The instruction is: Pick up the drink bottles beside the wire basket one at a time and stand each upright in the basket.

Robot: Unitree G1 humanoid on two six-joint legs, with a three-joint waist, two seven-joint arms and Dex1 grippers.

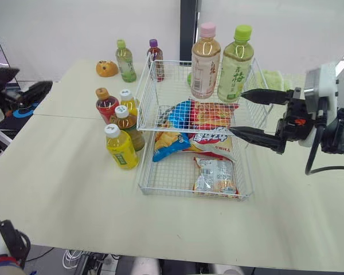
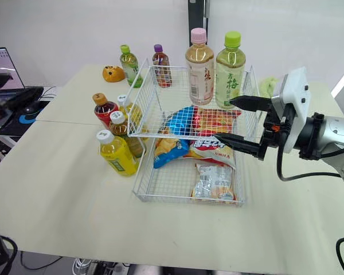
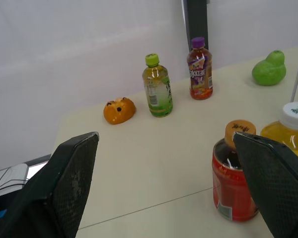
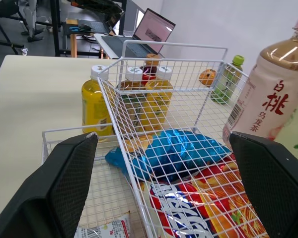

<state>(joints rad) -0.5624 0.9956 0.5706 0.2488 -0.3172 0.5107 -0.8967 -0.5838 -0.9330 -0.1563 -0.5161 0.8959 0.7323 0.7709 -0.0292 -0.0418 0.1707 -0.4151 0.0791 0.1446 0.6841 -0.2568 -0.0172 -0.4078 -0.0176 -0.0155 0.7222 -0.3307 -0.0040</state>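
A white wire basket (image 1: 146, 186) stands mid-table with snack bags (image 1: 202, 134) in it. Upright at its back are a pink-capped tea bottle (image 1: 205, 62) and a green-capped tea bottle (image 1: 235, 64). Beside its left wall stand a red bottle (image 1: 106, 105) and three yellow or amber ones; the nearest is a yellow bottle (image 1: 121, 148). My right gripper (image 1: 236, 113) is open and holds nothing, its fingers reaching over the basket's right rim just in front of the green-capped bottle. My left gripper (image 3: 165, 138) is open and holds nothing, left of the red bottle (image 3: 232, 184).
Further back on the table stand a small green-capped bottle (image 1: 125, 61) and a purple-capped bottle (image 1: 155, 57), with an orange toy (image 1: 106, 69) to their left. A green pear-shaped toy (image 3: 269, 69) lies behind the basket. A laptop (image 2: 0, 63) sits off the table's left edge.
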